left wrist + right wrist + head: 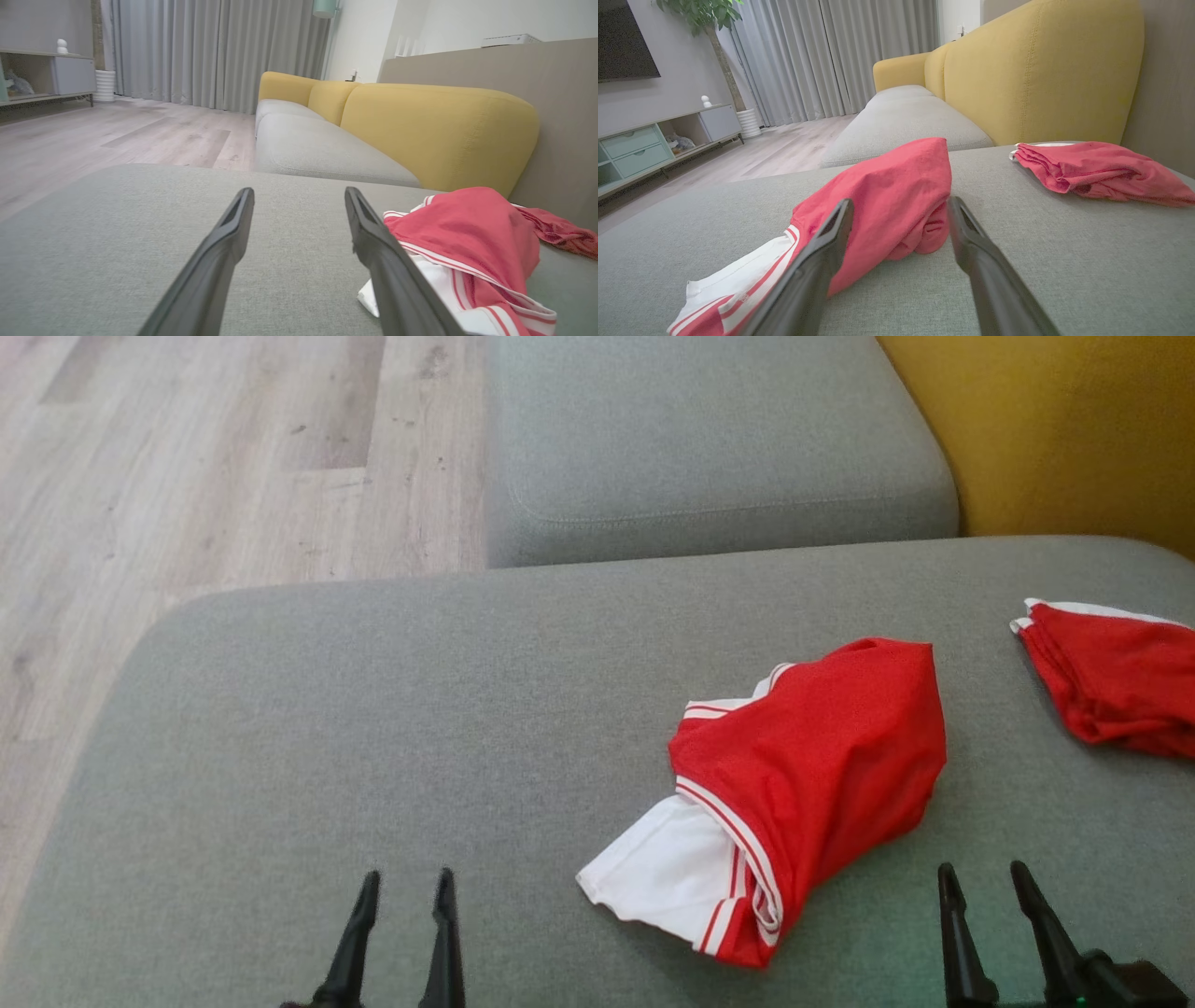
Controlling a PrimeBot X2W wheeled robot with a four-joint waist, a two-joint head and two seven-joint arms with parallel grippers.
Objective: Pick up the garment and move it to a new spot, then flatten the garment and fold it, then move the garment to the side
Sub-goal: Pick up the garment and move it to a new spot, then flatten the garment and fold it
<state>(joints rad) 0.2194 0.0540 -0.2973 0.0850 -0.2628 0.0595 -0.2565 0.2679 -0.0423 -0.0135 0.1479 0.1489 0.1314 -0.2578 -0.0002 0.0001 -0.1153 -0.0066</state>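
The grey seat (pixel 280 784) lies open across its whole 9 o'clock half. There is bare cloth from our left hand (pixel 408 875) out to the rounded edge, which in the head view runs from 7 o'clock up to a soft corner at 10 o'clock. Past that edge is the floor (pixel 187 476), pale wood planks. The far edge crosses at 12 o'clock against another cushion (pixel 709 448), and a yellow backrest (pixel 1074 429) closes off 1 o'clock.

The garment (pixel 812 775) lies bunched on the seat, at 2 o'clock from the left hand and 10 o'clock from our right hand (pixel 982 868), near it but apart. Both hands are spread and empty, low over the seat. A second garment (pixel 1111 681) sits at 2 o'clock from the first, well apart, with bare seat between them.

The second garment is cut off by the head view's 3 o'clock edge, and both hands by its 6 o'clock edge. The garment is so crumpled that we cannot tell its cut or what is folded under it. In the left wrist view one of the fingers (pixel 397 280) covers part of its white panel.

The seat is coarse woven cloth. The garment is thin red knit with a white panel and red-and-white striped trim at its 7 o'clock end. The fingers are matt, dark and long, tapering to points.
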